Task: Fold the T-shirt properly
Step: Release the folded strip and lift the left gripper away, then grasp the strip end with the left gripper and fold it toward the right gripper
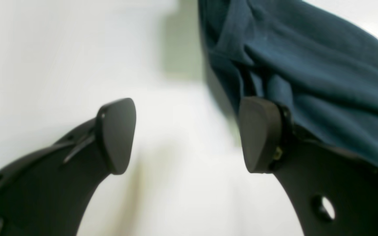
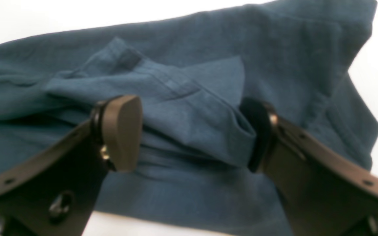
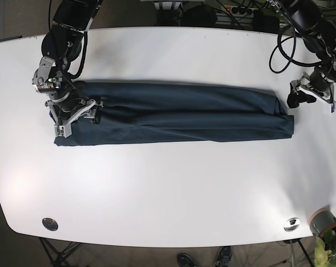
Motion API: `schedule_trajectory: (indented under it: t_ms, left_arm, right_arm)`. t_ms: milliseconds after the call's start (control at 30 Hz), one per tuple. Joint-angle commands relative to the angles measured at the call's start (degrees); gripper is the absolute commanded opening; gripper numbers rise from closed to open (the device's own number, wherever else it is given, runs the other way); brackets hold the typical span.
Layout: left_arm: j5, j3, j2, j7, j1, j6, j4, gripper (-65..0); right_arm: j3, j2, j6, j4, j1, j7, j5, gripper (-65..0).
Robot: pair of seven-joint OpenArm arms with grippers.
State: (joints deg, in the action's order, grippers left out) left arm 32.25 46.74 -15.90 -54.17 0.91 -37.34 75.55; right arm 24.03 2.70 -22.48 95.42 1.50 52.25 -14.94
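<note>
Straddling T-shirt (image 3: 173,113) end, right gripper (image 2: 189,134) spread.

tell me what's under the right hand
The folded dark blue T-shirt lies directly under the open right hand, a bunched fold sitting between its fingers. The white table below that spot is hidden by the cloth.
</note>
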Motion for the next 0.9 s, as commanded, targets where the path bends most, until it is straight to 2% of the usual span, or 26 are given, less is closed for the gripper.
schedule_trajectory:
  t_ms: [0,67,267,400,600,667,733,867]
  left_arm:
    - [1.46,0.16,-0.85,1.56,-2.01,0.29,0.72,-18.5]
    - [0.94,0.25,0.47,2.35,-3.24,0.29,-0.96,-18.5]
    - [-0.65,-0.54,0.74,5.34,-5.52,0.29,-6.14,-18.6]
    - [-0.82,-3.88,0.74,5.78,-7.10,-0.06,-10.36,-18.6]
    - [-1.26,-6.17,0.82,6.13,-7.37,0.29,-11.06,-18.6]
    - [-0.91,-8.72,0.82,6.04,-7.46,0.29,-10.98,-19.2]
    - [-0.82,-10.92,0.82,5.95,-7.37,0.20,-10.45,-23.7]
    - [-0.82,-11.18,0.82,6.30,-7.19,0.11,-10.45,-45.0]
  right_arm:
    - [0.10,0.16,-0.16,0.98,-0.13,-1.48,-0.58,-21.9]
    - [0.19,-0.72,-0.16,0.98,-0.13,-1.48,-0.49,-21.9]
    - [0.19,-0.99,-0.16,0.98,0.04,-1.48,-0.49,-21.9]
    - [0.19,-0.99,-0.16,1.07,0.13,-1.48,-0.49,-21.9]
    - [0.19,-1.07,-0.16,1.07,0.13,-1.48,-0.49,-21.9]
    - [0.19,-1.07,-0.16,1.24,0.13,-1.48,-0.49,-21.9]
    - [0.19,-1.16,-0.16,1.24,0.13,-1.48,-0.49,-21.9]
    - [0.19,-1.16,-0.16,1.24,0.13,-1.48,-0.58,-21.9]
